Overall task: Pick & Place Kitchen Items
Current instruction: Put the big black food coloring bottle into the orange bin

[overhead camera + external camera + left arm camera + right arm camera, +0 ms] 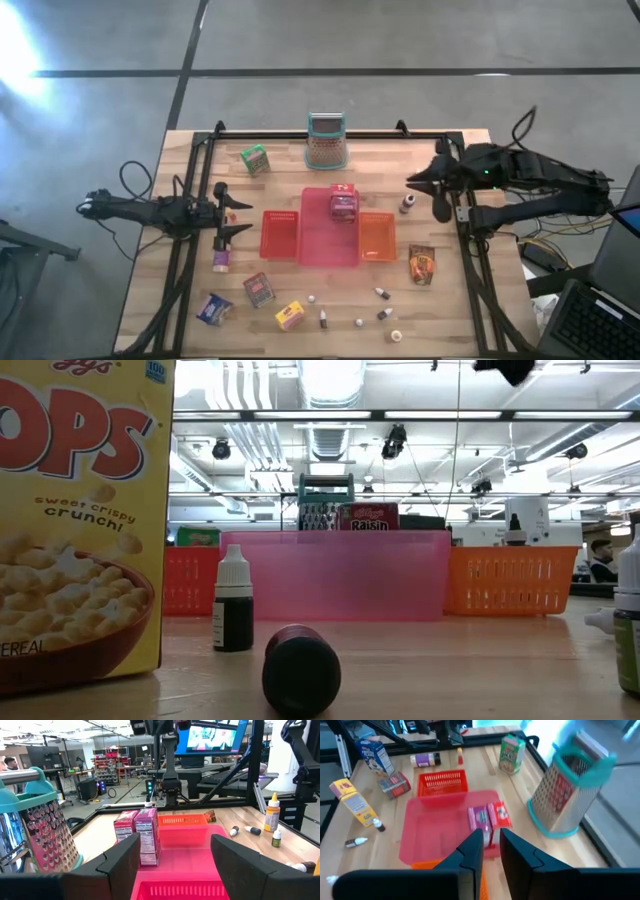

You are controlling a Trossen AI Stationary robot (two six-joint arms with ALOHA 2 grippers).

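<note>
The bench [440, 330] carries three flat trays in a row, the pink tray [325, 245] in the middle, with two small boxes, a pink box [479, 817] and a red box [499, 816], standing upright side by side against its far end. The right end effector [412, 182] hangs above the bench beyond the orange tray, its fingers nearly pressed together and pinching nothing. The left end effector [238, 216] waits just beside the red tray [281, 235], fingers spread, empty. The next pick looks like the small brown bottle [407, 205] near the right arm: spread the fingers first, descend straight over its white cap, and close gently, since a narrow upright bottle tips easily.
</note>
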